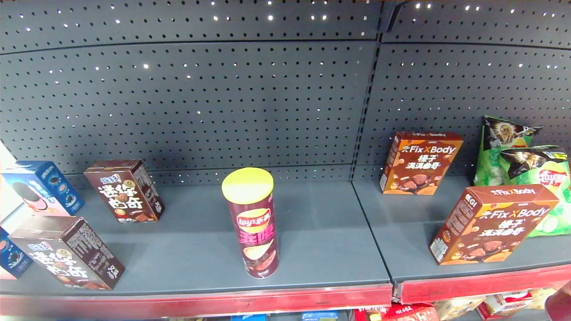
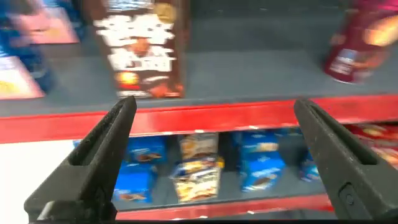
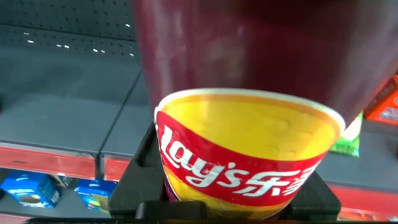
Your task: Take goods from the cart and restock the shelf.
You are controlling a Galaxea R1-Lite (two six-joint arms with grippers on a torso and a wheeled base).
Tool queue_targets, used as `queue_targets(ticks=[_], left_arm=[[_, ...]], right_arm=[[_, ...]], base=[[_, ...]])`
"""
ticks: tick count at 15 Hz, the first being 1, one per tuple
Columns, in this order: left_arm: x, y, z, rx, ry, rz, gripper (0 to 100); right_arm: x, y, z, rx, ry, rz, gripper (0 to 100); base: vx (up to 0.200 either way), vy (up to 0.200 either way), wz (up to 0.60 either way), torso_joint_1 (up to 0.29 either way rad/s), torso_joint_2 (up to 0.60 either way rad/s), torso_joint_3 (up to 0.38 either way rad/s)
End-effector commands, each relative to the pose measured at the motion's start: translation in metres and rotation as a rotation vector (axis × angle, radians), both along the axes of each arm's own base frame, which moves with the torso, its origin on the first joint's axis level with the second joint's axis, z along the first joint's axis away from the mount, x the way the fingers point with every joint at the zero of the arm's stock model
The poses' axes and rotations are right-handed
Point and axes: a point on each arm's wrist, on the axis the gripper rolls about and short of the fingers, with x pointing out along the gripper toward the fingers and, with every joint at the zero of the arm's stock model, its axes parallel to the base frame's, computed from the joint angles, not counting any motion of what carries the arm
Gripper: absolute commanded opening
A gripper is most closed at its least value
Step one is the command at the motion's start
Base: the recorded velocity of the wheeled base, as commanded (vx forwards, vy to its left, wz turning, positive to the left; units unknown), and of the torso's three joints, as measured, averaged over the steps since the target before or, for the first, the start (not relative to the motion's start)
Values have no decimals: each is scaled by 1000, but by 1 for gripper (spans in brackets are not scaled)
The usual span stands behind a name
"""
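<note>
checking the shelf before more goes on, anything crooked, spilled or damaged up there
Nothing spilled, toppled or visibly damaged. The chip can and the boxes look upright. Only the green bags look untidy: they lean on each other, partly behind the front orange box. The right hand holds a second chip can.

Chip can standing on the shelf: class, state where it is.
In the head view the chip can stands upright on the shelf near its front edge, dark brown boxes to its left, orange boxes to its right.
</note>
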Motion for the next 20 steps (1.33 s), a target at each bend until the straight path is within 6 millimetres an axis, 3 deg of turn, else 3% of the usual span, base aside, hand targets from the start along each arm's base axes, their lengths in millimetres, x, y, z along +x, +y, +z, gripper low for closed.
queue_targets(ticks=[1,6,9,12,13,14,18,20], left_arm=[[1,-1,-1,-9,11,-51,100],[1,-1,-2,36,12,-37,100],[1,1,-2,49,12,34,100],[1,0,-2,3,15,7,100],[1,0,-2,3,15,7,100],[1,2,-5,10,42,103,100],[1,1,-8,16,78,60,100],[1,1,-8,15,78,48,100]], right_arm=[[0,0,6,0,-18,3,0],[3,1,26,0,-60,20,0],[15,2,43,-2,-62,38,0],[30,13,71,14,-86,180,0],[30,13,71,14,-86,180,0],[39,17,83,14,-91,217,0],[46,31,106,25,-124,348,0],[48,38,108,26,-118,411,0]], base=[[0,0,0,0,0,0],[0,0,0,0,0,0],[0,0,0,0,0,0],[0,0,0,0,0,0],[0,0,0,0,0,0],[0,0,0,0,0,0],[0,0,0,0,0,0],[0,0,0,0,0,0]])
